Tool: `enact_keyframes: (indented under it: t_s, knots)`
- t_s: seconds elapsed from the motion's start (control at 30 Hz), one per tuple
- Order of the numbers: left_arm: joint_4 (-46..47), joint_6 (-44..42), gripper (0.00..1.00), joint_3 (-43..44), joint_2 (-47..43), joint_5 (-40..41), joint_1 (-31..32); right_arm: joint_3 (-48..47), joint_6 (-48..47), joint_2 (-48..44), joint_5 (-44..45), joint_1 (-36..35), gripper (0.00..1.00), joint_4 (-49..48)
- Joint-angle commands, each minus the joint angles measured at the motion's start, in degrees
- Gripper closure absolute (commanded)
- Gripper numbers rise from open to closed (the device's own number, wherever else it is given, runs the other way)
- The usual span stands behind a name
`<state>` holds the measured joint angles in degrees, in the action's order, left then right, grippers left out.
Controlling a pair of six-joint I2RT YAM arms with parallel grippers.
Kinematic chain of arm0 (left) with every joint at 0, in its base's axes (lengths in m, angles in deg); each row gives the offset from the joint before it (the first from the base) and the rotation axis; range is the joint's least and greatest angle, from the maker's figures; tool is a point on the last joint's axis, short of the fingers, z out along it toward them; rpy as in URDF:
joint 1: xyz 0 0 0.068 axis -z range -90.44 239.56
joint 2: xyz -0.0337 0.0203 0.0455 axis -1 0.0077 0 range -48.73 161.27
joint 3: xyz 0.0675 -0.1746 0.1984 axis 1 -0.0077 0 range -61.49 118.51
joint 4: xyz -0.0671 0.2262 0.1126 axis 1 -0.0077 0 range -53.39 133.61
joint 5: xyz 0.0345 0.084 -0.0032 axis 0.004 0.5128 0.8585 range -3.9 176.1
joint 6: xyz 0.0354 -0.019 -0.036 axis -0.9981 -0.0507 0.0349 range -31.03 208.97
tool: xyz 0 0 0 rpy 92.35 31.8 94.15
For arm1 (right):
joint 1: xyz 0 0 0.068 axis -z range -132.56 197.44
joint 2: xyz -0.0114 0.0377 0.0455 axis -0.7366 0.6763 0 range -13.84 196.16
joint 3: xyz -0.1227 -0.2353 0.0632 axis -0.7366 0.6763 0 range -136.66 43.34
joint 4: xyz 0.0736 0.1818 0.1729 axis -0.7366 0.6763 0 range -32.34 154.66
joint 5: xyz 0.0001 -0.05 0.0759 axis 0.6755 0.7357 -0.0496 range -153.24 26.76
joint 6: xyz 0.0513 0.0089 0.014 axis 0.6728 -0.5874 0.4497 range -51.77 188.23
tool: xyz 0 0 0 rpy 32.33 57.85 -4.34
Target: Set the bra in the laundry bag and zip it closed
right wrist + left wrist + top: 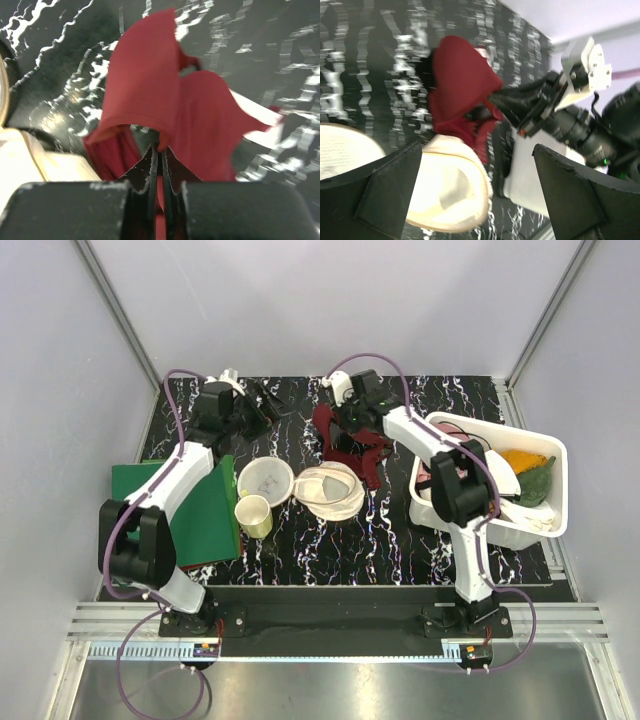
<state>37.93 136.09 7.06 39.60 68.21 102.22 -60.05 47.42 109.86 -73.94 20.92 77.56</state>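
Note:
The maroon bra point(352, 452) hangs bunched at the back middle of the table, just behind the round cream mesh laundry bag point(330, 491). My right gripper point(347, 428) is shut on a fold of the bra point(150, 85), its fingertips point(152, 160) pinched together on the fabric. The bag's edge shows at the lower left of the right wrist view point(30, 157). My left gripper point(265, 403) is open and empty at the back left. Its view looks past both fingers point(387, 192) at the bra point(462, 82) and the bag point(450, 192).
A white round bowl point(266, 480) and a cream-yellow cup point(254, 515) stand left of the bag. A flat, stiff green object point(200, 508) lies at the left. A white bin point(545, 445) at the right holds orange and green cloths.

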Motion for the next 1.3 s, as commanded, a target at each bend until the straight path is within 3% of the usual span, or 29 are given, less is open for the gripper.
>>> enact_keyframes:
  t_s: [0.0, 0.2, 0.3, 0.4, 0.53, 0.73, 0.97, 1.13, 1.27]
  knots:
    - [2.7, 1.7, 0.01, 4.8, 4.1, -1.0, -3.1, -12.9, 8.2, 4.5, 0.4, -2.7, 0.90, 5.9]
    - [-3.6, -1.8, 0.01, 13.3, 12.5, -2.8, -4.1, -28.6, 17.9, 11.2, -6.7, -3.5, 0.73, 17.5]
    - [-6.5, -3.2, 0.01, 15.5, 15.1, -2.1, -4.3, -34.8, 28.8, 13.0, -13.8, -3.5, 0.41, 18.3]
    - [-7.3, -4.0, 0.01, 16.5, 16.5, -3.1, -4.4, -33.0, 33.9, 11.0, -18.6, -3.1, 0.26, 18.9]
    - [-9.3, -6.9, 0.01, 20.5, 19.1, -4.8, -4.1, -22.7, 35.8, 2.6, -10.1, -1.9, 0.24, 19.6]
    - [-14.8, -12.4, 0.01, 29.0, 28.5, -3.2, -4.1, -4.1, 37.2, -8.9, -5.8, -0.6, 0.23, 17.1]
    - [-18.0, -15.3, 0.01, 36.3, 35.9, -5.3, -4.1, 16.8, 40.9, -16.2, -8.4, 0.2, 0.31, 9.4]
    - [-17.8, -15.5, 0.01, 37.2, 37.6, -5.7, -4.1, 25.6, 42.7, -18.4, -8.5, 0.2, 0.36, 1.3]
    - [-17.8, -15.6, 0.01, 39.0, 38.8, -6.1, -4.0, 26.1, 43.5, -17.8, -8.5, 0.2, 0.35, -0.7]
